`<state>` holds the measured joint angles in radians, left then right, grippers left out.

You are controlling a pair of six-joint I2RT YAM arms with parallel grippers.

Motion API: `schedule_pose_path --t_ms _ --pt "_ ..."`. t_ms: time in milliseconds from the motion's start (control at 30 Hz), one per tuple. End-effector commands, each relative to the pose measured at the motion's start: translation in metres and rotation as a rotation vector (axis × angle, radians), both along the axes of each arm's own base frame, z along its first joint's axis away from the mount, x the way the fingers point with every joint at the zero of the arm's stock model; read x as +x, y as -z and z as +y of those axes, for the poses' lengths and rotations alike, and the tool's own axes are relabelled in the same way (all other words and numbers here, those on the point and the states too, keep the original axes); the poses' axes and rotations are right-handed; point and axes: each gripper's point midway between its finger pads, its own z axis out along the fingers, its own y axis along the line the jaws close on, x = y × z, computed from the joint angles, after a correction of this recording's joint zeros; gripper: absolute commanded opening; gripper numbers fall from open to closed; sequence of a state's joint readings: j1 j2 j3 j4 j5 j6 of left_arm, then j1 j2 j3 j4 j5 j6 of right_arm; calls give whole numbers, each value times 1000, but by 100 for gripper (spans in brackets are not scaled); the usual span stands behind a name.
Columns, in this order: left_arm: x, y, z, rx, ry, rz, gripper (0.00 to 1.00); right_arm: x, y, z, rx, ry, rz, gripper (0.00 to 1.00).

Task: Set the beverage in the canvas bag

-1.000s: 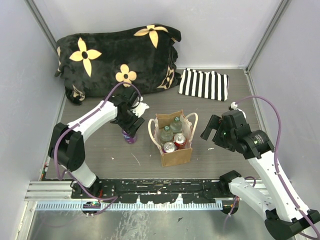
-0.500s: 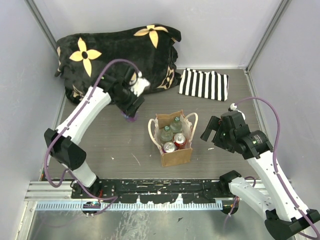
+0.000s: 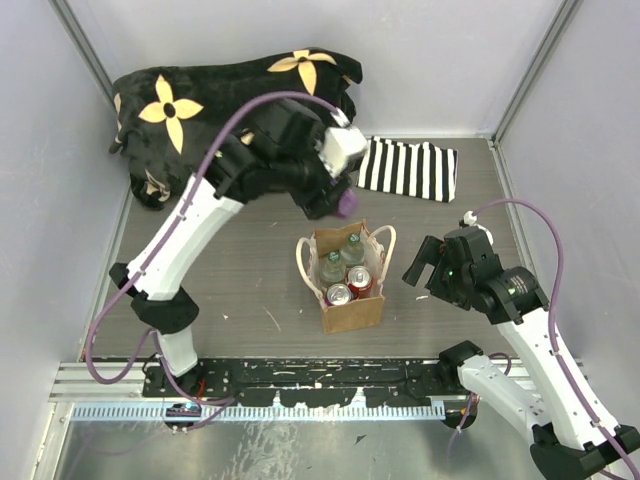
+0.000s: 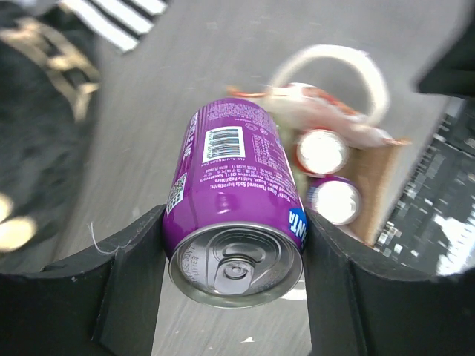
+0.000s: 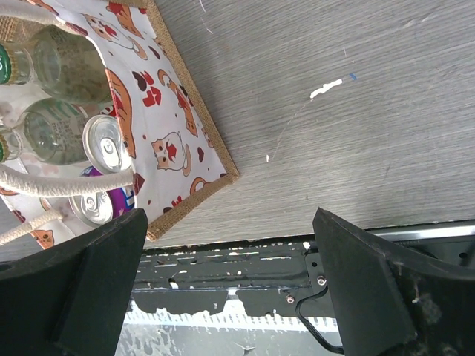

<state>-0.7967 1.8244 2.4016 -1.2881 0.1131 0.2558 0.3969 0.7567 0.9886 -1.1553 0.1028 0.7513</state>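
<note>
My left gripper [image 3: 338, 200] is shut on a purple soda can [image 3: 346, 204] and holds it in the air just behind the canvas bag [image 3: 352, 310]. In the left wrist view the can [image 4: 236, 200] sits between both fingers, its top toward the camera, with the bag [image 4: 371, 208] to the right. The tan bag with cream handles stands at mid table and holds two glass bottles and two cans. My right gripper [image 3: 422, 262] is open and empty, to the right of the bag. The right wrist view shows the bag's patterned lining [image 5: 178, 141].
A black cushion with yellow flowers [image 3: 230, 110] lies at the back left. A black-and-white striped cloth [image 3: 408, 168] lies at the back right. Grey walls close in the table on three sides. A black rail [image 3: 300, 375] runs along the near edge.
My left arm has lifted the purple can off the table left of the bag and carried it up and to the right, to just behind the bag. The right arm has barely moved.
</note>
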Motion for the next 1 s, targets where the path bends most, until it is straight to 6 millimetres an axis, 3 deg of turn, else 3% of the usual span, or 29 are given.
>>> schedule_pose_path --t_ms 0,167,467,967 --pt "-55 -4 -38 -42 161 22 0 -1 -9 -3 11 25 -27 100" --pt "-86 22 -48 -9 210 77 0 -6 -7 -5 15 34 -25 100" --pt "-105 76 -61 57 223 127 0 -9 -5 -5 24 42 -21 100" --pt "-136 121 -86 145 307 158 0 -21 -7 -15 18 67 -35 100"
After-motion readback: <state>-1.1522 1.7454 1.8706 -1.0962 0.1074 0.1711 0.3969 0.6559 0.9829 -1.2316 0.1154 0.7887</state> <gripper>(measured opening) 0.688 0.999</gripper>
